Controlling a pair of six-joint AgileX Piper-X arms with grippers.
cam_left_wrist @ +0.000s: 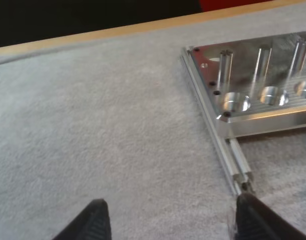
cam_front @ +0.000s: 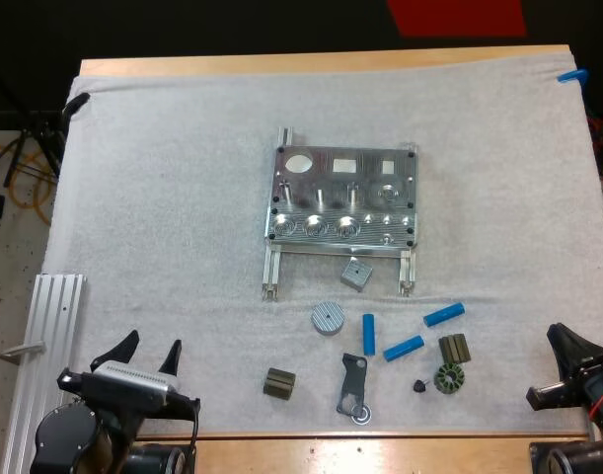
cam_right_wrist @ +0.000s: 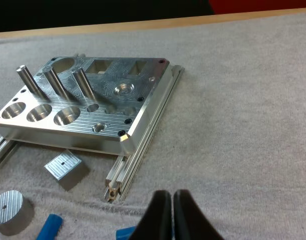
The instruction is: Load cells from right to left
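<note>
The metal fixture lies at mid-mat, with three upright pins and three round pockets along its near side. Three bright blue cylinders lie loose in front of it. My left gripper hovers open at the mat's near left corner. In the left wrist view its fingers stand wide apart over bare mat, left of the fixture. My right gripper sits at the near right edge. It is shut on nothing and points at the fixture and two blue cylinder ends.
A square metal block and a round metal disc lie in front of the fixture. Nearer me are an olive block, a black bracket, a ring-shaped dark part and another olive piece. An aluminium rail lies left of the mat.
</note>
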